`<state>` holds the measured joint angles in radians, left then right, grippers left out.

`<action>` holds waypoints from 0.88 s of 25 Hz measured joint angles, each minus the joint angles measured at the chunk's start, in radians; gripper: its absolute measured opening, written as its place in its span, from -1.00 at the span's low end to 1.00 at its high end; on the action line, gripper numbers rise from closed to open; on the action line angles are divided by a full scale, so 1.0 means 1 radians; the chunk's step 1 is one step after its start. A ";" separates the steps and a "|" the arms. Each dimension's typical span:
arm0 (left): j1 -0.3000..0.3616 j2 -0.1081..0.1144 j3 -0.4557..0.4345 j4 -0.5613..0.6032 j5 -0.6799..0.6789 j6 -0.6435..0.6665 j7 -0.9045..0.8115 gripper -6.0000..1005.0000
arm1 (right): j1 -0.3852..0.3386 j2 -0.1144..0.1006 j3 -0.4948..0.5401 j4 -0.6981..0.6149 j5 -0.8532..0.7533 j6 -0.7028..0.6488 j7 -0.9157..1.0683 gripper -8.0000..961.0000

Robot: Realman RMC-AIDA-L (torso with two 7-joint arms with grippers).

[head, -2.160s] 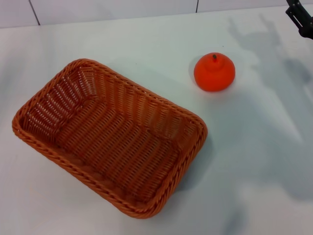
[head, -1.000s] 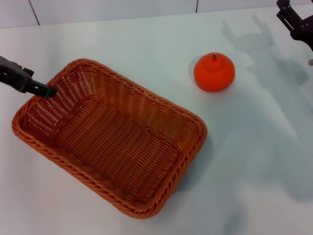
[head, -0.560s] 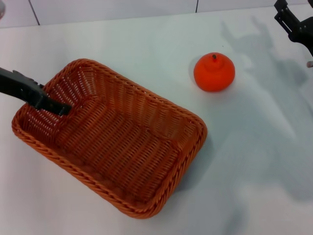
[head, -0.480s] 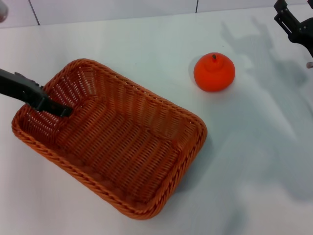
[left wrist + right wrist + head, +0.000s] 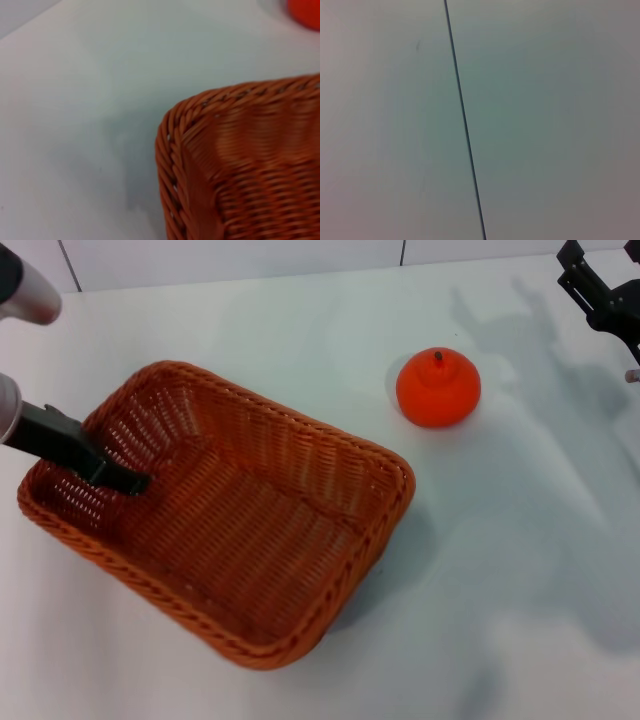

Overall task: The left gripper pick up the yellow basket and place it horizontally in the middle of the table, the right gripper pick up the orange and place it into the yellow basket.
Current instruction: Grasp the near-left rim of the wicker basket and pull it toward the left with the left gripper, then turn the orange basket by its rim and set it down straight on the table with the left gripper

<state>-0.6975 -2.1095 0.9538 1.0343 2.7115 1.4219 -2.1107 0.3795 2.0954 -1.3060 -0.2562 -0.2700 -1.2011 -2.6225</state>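
Observation:
The basket (image 5: 390, 500), an orange-brown woven wicker one, lies at an angle on the left half of the white table (image 5: 520, 570). My left gripper (image 5: 125, 480) reaches in from the left, with one black finger inside the basket's left end wall, starting to close on that wall. That end looks slightly raised. The left wrist view shows a basket corner (image 5: 240, 150) close up and an edge of the orange (image 5: 306, 10). The orange (image 5: 438, 388) sits on the table, right of and beyond the basket. My right gripper (image 5: 575, 270) hangs open at the far right, away from the orange.
A wall with vertical seams (image 5: 404, 252) runs along the table's far edge. The right wrist view shows only a pale surface with one dark seam (image 5: 465, 125). Bare tabletop lies in front of the orange and right of the basket.
My left gripper came in from the left, dipped into the basket's left end and began to close on its wall. The basket has since shifted and tilted slightly. The right gripper edged a little left.

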 joint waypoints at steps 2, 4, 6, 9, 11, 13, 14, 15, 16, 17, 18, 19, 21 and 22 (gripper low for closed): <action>0.002 -0.006 0.004 0.000 0.021 -0.004 0.002 0.70 | -0.002 0.000 0.000 0.000 0.000 -0.002 0.002 0.97; 0.002 -0.007 0.000 0.001 0.032 0.003 -0.002 0.67 | -0.003 0.000 0.000 0.000 0.000 -0.002 0.002 0.97; 0.005 -0.009 -0.004 0.013 0.033 0.012 0.000 0.65 | -0.003 0.000 0.000 0.000 0.000 -0.003 0.002 0.97; 0.024 -0.020 -0.001 0.056 0.034 0.017 0.004 0.50 | -0.004 0.000 0.001 0.000 0.000 -0.003 0.002 0.97; 0.038 -0.033 0.001 0.094 0.036 0.018 0.004 0.24 | -0.004 -0.001 0.001 0.000 0.000 -0.003 0.002 0.97; 0.048 -0.043 0.003 0.127 0.036 0.019 0.004 0.05 | -0.005 -0.002 0.001 0.000 0.000 -0.003 0.002 0.97; 0.050 -0.045 0.004 0.134 0.036 0.019 0.004 -0.04 | -0.006 -0.002 0.001 0.000 0.000 -0.004 0.002 0.97; 0.051 -0.046 0.005 0.139 0.036 0.020 0.003 -0.14 | -0.007 -0.002 0.001 0.000 0.000 -0.005 0.002 0.97; 0.051 -0.047 0.005 0.141 0.037 0.021 0.000 -0.23 | -0.007 -0.002 0.001 0.000 0.000 -0.006 0.003 0.97; 0.051 -0.047 0.005 0.143 0.038 0.024 -0.004 -0.29 | -0.008 -0.002 0.001 0.000 0.000 -0.006 0.002 0.97; 0.050 -0.046 0.004 0.143 0.039 0.026 -0.004 -0.35 | -0.008 -0.002 0.001 0.000 0.000 -0.006 0.003 0.97; 0.050 -0.046 0.004 0.143 0.039 0.028 -0.005 -0.40 | -0.009 -0.002 0.001 0.000 0.000 -0.006 0.002 0.97; 0.047 -0.044 0.002 0.142 0.041 0.037 -0.008 -0.51 | -0.010 -0.002 0.001 0.000 0.000 -0.007 0.002 0.97; 0.045 -0.043 0.000 0.140 0.042 0.041 -0.014 -0.57 | -0.010 -0.002 0.001 0.000 0.000 -0.008 0.002 0.97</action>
<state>-0.6523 -2.1521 0.9542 1.1747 2.7535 1.4627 -2.1243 0.3696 2.0939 -1.3053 -0.2561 -0.2699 -1.2089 -2.6200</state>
